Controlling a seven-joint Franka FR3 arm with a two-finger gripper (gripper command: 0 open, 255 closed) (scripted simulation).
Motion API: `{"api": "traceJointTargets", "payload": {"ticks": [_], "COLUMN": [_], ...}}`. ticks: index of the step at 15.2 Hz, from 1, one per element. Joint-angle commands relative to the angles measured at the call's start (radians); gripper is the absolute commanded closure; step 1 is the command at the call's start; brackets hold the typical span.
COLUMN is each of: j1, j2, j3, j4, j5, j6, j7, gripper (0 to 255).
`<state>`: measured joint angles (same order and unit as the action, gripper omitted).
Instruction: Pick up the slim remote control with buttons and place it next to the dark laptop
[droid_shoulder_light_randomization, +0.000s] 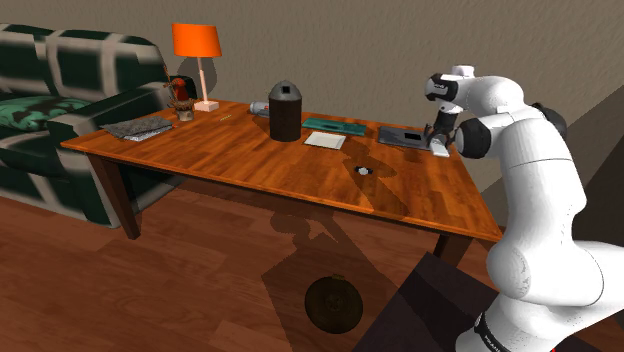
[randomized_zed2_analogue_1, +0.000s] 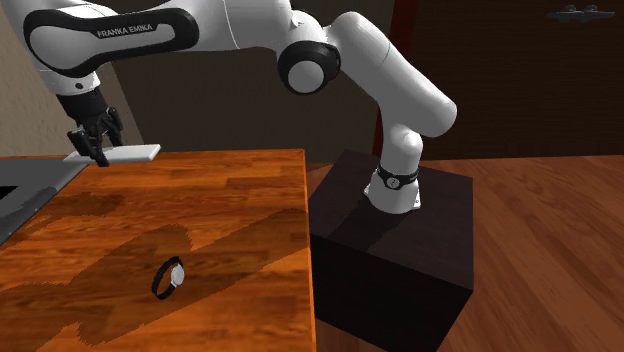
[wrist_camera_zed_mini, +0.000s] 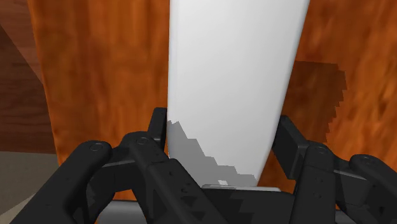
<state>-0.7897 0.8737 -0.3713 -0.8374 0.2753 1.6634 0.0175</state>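
**Asker:** What does the remote (randomized_zed2_analogue_1: 135, 152) look like?

**Describer:** It is a slim, flat bar drawn in plain white. Its face is smooth and it has long straight sides. In the wrist view it runs as a pale strip away from the hand, narrowing slightly toward the hand. A jagged grey shadow lies across the end nearest the camera.

**Asker:** Where does it sit in relation to the fingers?

**Describer:** The black gripper (randomized_zed2_analogue_1: 93, 155) has it clamped. In the wrist view, one finger (wrist_camera_zed_mini: 157, 133) presses against each long side. The fingers are only as far apart as the bar is wide. They hold it near one end, so in the second exterior view most of its length sticks out toward that view's right.

**Asker:** Where is it over the table?

**Describer:** It lies level, crosswise to the fingers, which point down. It is over the far edge of the orange-brown wooden table (randomized_zed2_analogue_1: 230, 200) as the second exterior view shows it. In the wrist view its shadow falls on the wood off to one side. I cannot tell whether it touches the wood or hangs just above it.

**Asker:** And the laptop?

**Describer:** In the shoulder view the dark laptop (droid_shoulder_light_randomization: 403, 136) lies flat and closed on the table. The gripper and the remote are just beside the end of it nearest the arm.

**Asker:** Is there anything else close by?

**Describer:** A black wristwatch (randomized_zed2_analogue_1: 169, 277) lies on the table, well apart from the hand. The arm's dark box stand (randomized_zed2_analogue_1: 400, 260) is off the table's corner.
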Motion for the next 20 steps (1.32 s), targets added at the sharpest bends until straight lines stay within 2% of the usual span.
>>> {"api": "traceJointTargets", "payload": {"ticks": [1, 11, 18, 19, 20], "j1": [0.008, 0.029, 0.029, 0.029, 0.029], "j2": [-0.008, -0.003, -0.003, -0.003, -0.003], "j3": [-0.001, 0.002, 0.002, 0.002, 0.002], "j4": [-0.038, -0.171, -0.171, -0.171, -0.171], "j5": [0.000, 0.007, 0.007, 0.007, 0.007], "j6": [0.030, 0.162, 0.162, 0.162, 0.162], "j7": [-0.003, -0.017, -0.017, -0.017, -0.017], "gripper": [255, 255, 255, 0, 0]}}
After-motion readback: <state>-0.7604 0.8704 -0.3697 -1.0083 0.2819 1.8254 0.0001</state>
